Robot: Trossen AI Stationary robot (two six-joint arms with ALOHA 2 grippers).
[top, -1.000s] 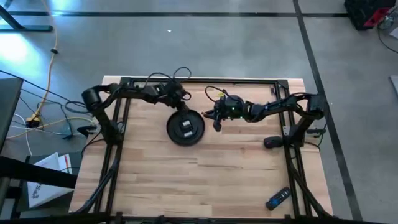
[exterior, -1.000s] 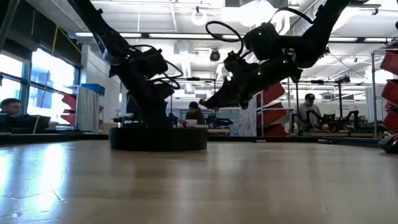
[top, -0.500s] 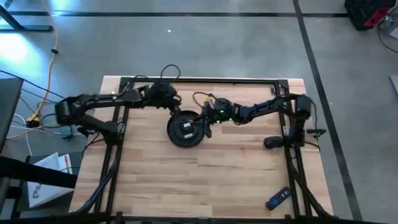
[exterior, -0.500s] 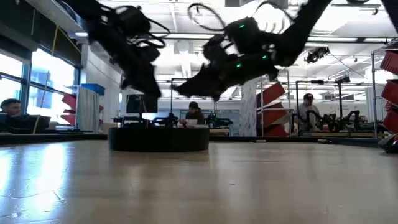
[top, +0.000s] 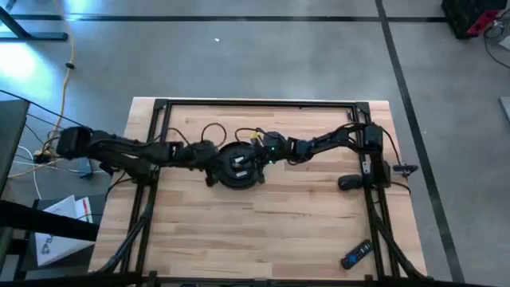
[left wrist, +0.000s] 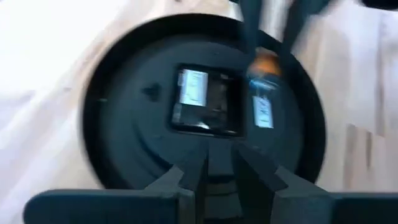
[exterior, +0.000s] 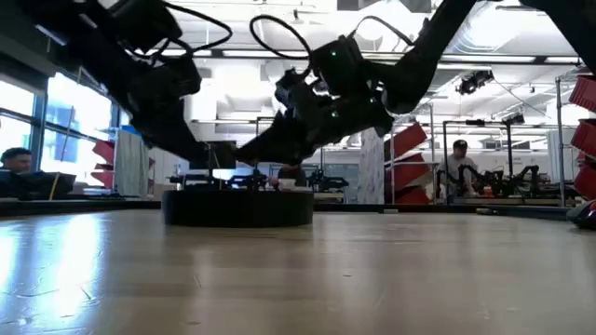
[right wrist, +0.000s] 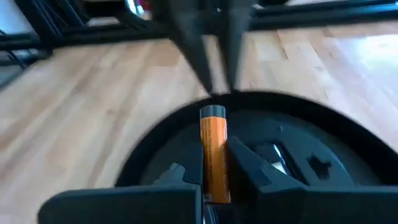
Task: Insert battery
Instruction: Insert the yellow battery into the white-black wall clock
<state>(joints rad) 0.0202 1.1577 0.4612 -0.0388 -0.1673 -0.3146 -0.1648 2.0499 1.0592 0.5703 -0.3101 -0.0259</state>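
The right gripper (right wrist: 214, 177) clenches an orange battery (right wrist: 214, 158) over the round black device (top: 237, 166), at its 3 o'clock edge. The left gripper (left wrist: 219, 168), fingers nearly closed and holding nothing, sits at the device's 9 o'clock edge.

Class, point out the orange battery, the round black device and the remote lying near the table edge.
orange battery (right wrist: 214, 155): right wrist view, mid-body.
round black device (top: 237, 165): high view, top face.
remote (top: 355, 254): high view, mid-length.

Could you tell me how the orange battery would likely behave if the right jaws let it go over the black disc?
The orange cylindrical battery is round and smooth, so it would probably roll. It looks rigid, unlikely to bend. The flat round black device sits low and wide, so it probably won't tip.
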